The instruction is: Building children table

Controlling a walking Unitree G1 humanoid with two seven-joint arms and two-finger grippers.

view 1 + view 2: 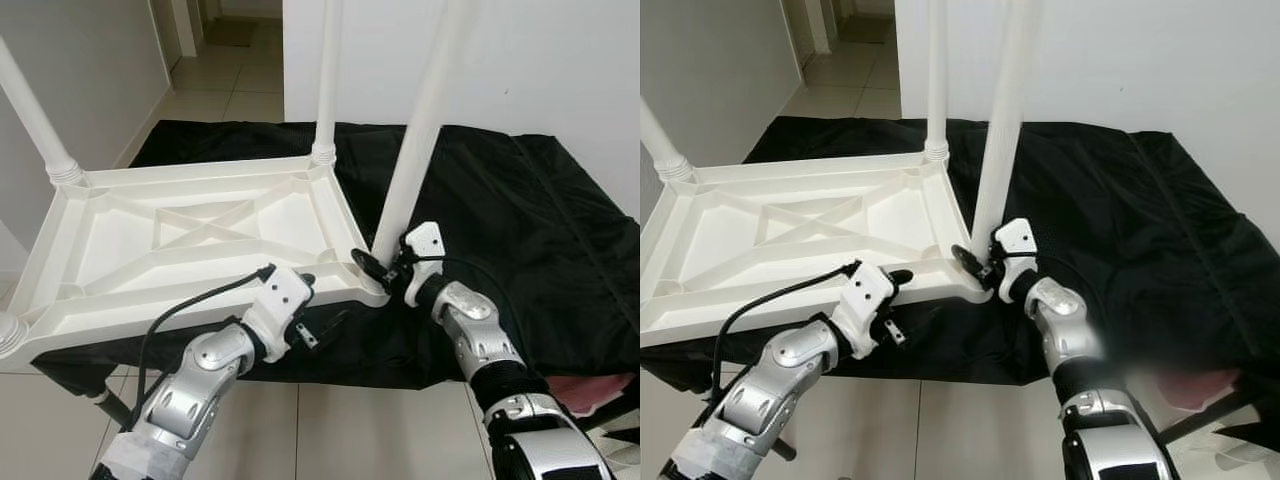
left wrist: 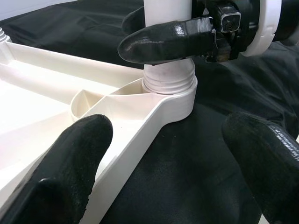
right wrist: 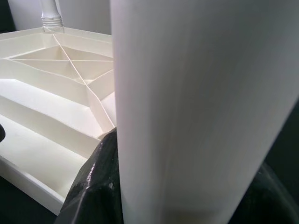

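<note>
Table (image 1: 190, 235) lies upside-down on black cloth (image 1: 520, 220); R gripper (image 1: 385, 268) clamped on leg (image 1: 415, 150) at near corner; L gripper (image 1: 300, 300) spread apart, straddling table rim just beside it.

One white tabletop (image 1: 190, 235) lies upside down on one black cloth (image 1: 520, 220). Four white legs are counted on it: near right (image 1: 420, 120), far right (image 1: 327, 80), far left (image 1: 35, 115), and a fourth corner base (image 1: 8, 330) at the picture's edge.
</note>
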